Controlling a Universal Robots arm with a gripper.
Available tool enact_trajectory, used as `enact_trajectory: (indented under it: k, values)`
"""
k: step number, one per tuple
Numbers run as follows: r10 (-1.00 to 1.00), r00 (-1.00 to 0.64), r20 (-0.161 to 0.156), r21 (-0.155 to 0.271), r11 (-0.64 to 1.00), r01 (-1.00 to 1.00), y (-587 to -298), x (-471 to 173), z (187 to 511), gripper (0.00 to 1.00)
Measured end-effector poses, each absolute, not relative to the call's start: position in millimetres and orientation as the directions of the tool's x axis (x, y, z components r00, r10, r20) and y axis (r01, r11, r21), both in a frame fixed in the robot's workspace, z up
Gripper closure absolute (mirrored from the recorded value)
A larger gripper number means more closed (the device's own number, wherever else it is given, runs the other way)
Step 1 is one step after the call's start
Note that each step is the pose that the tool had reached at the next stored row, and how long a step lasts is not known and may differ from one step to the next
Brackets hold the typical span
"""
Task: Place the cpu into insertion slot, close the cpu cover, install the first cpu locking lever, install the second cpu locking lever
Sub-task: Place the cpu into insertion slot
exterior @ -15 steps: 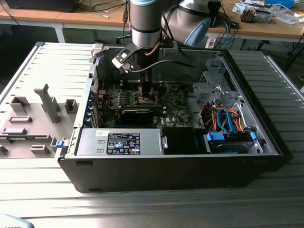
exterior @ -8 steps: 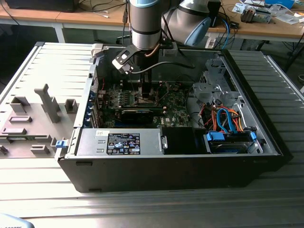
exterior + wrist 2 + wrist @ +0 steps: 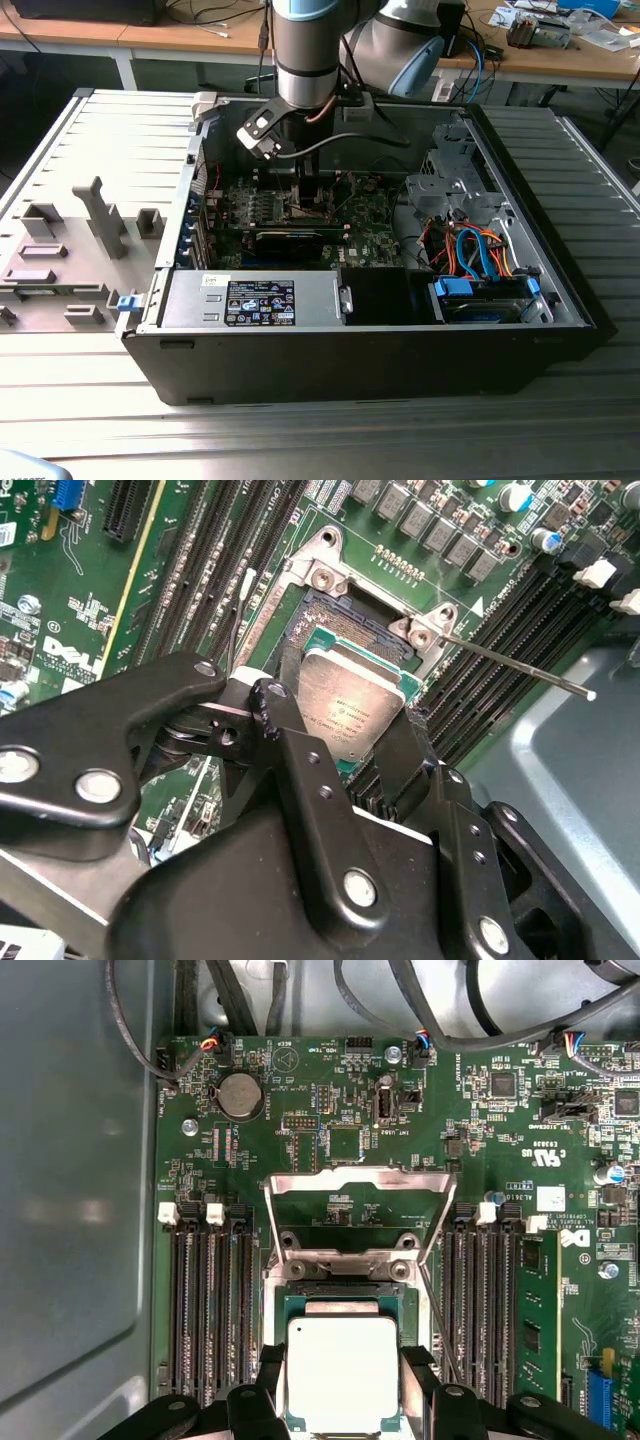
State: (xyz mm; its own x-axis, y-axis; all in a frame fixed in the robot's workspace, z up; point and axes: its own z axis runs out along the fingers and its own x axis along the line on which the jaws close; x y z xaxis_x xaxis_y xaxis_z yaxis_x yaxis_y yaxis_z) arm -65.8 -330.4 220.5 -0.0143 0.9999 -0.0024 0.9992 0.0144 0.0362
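The cpu (image 3: 343, 1370) (image 3: 350, 712), a flat square chip with a dull silver top, sits between the black fingers (image 3: 268, 1385) of my gripper (image 3: 343, 1385) (image 3: 345, 725), which is shut on its two sides. It hangs right over the insertion slot (image 3: 340, 1297) (image 3: 345, 615), partly covering it; I cannot tell whether it touches. The cpu cover (image 3: 355, 1182), a thin silver frame, stands swung open behind the slot. A thin wire locking lever (image 3: 520, 670) (image 3: 440, 1310) sticks out unlatched beside the slot. In the exterior view my gripper (image 3: 312, 195) reaches down into the open computer case (image 3: 560, 300).
Black memory slots (image 3: 205, 1300) flank the socket on both sides, with a green memory module (image 3: 535, 1310) in one. A grey case wall (image 3: 70, 1210) and black cables (image 3: 450, 1020) lie close by. A long black card (image 3: 290, 240) and a drive bay with orange and blue cables (image 3: 480, 260) fill the case.
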Motion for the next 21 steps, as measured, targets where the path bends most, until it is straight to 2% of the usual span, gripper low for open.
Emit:
enact_trajectory:
  k: [21]
  values:
    - [1.000, -0.014, -0.002, 0.036, 0.014, 0.999, -330.4, -63.6, 215.4, 0.46]
